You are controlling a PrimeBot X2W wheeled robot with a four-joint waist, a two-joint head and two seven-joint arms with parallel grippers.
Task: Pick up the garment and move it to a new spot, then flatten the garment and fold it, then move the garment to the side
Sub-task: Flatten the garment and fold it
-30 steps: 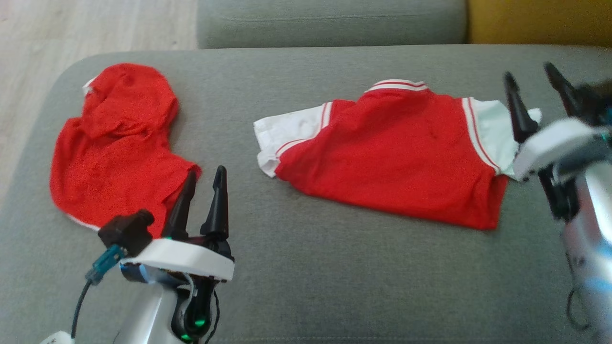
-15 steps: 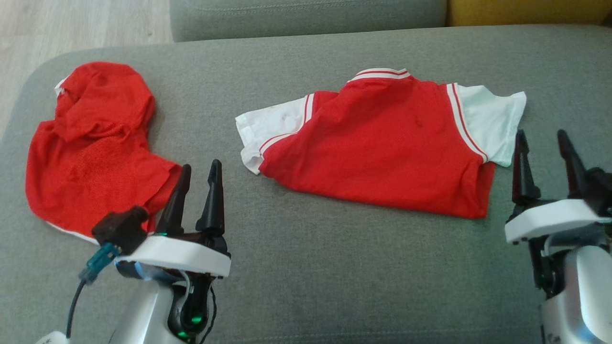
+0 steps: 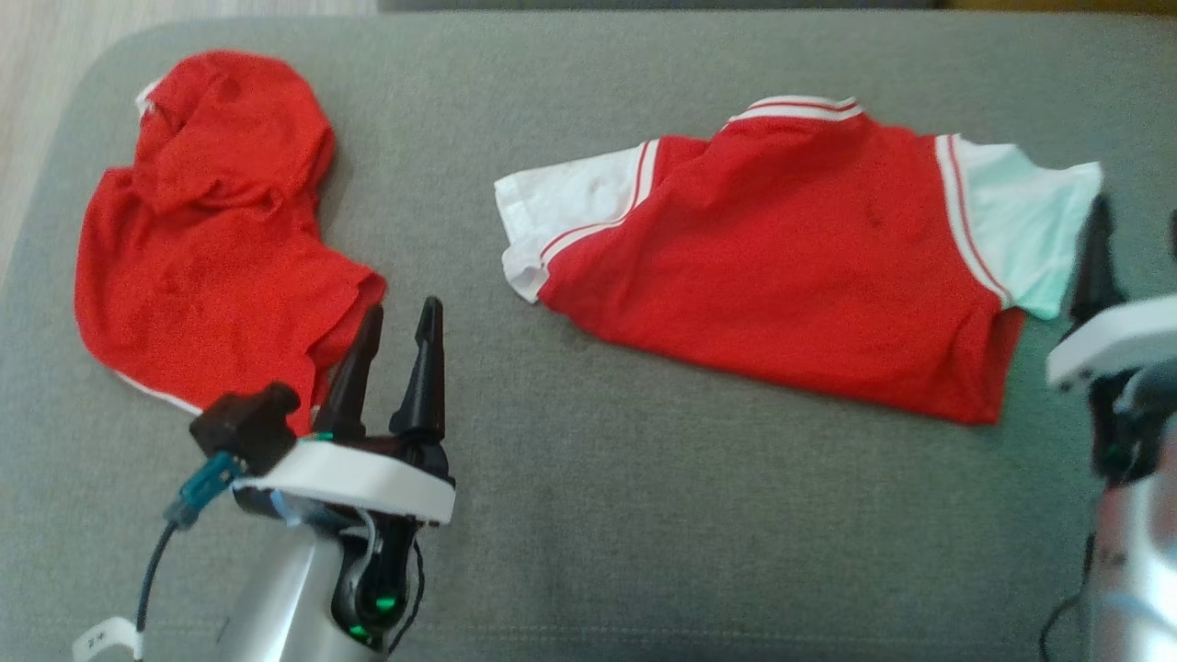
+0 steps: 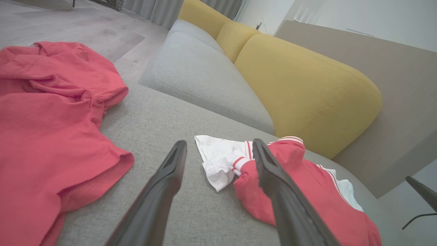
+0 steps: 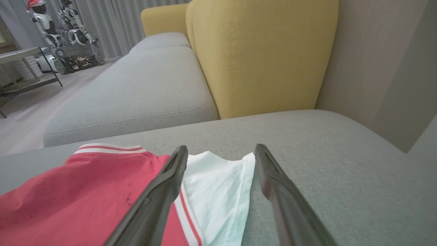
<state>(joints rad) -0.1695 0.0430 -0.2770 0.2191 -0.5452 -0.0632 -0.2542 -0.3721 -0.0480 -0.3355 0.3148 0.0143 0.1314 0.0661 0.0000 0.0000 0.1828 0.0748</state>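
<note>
Across grey cushion's [image 3: 644, 533] middle, striped garment [image 3: 782, 276] lying unfolded. Toward cushion's right end, right gripper [image 5: 220, 150] hovering by white sleeve [image 5: 218, 191], jaws parted, empty, likely lining up pickup. Toward cushion's left end, left gripper [image 3: 403, 310] idling, jaws parted, empty.

Your left pincer [image 3: 402, 311]: lower left, fingers parted, empty | your right pincer [image 3: 1134, 225]: far right edge, fingers parted, empty
</note>
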